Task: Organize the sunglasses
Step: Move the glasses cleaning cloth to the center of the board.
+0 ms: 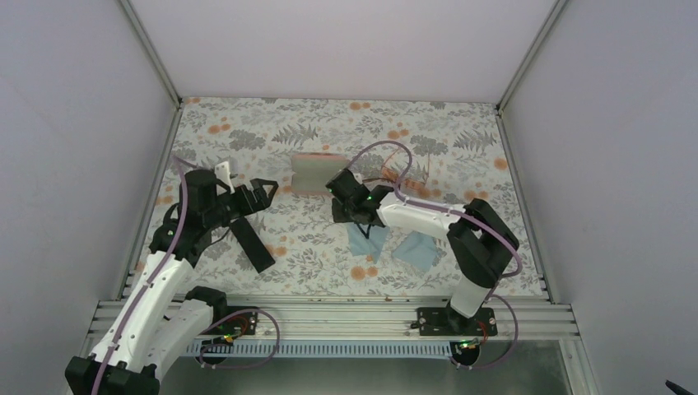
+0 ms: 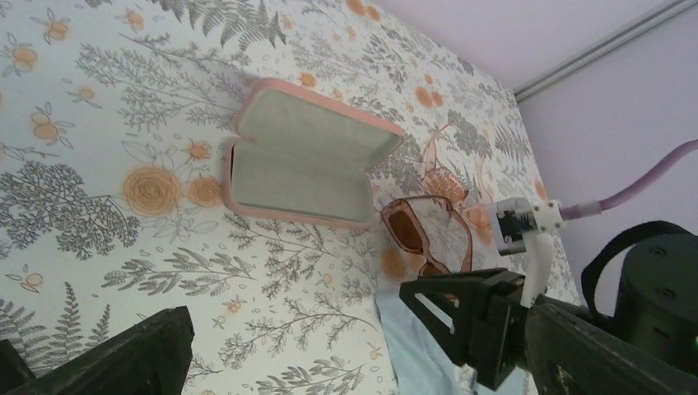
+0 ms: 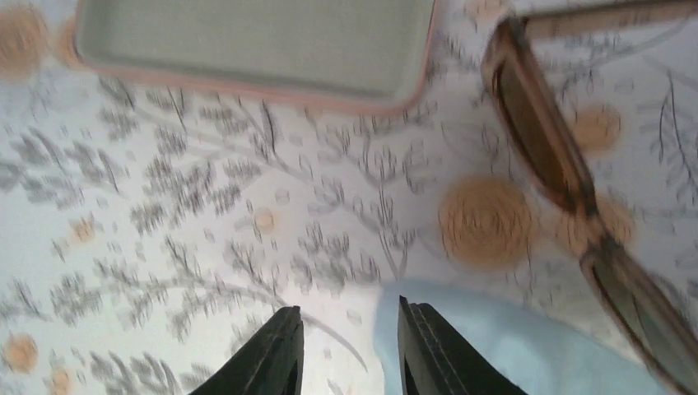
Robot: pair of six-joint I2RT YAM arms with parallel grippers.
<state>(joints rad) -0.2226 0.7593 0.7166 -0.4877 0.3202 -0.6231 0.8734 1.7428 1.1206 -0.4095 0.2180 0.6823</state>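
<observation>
The dark brown sunglasses lie open on the floral table, just right of the open pink case. They also show in the right wrist view. The pale orange-pink sunglasses lie just beyond them. My right gripper is open with a narrow gap and points down at the table; its tips sit at the left edge of a light-blue cloth, with nothing between them. My left gripper is open wide and empty, hovering left of the pink case.
A shut black case lies on the table below my left gripper. A second light-blue cloth lies right of the first. Grey walls close in the table on three sides, and a metal rail runs along the near edge.
</observation>
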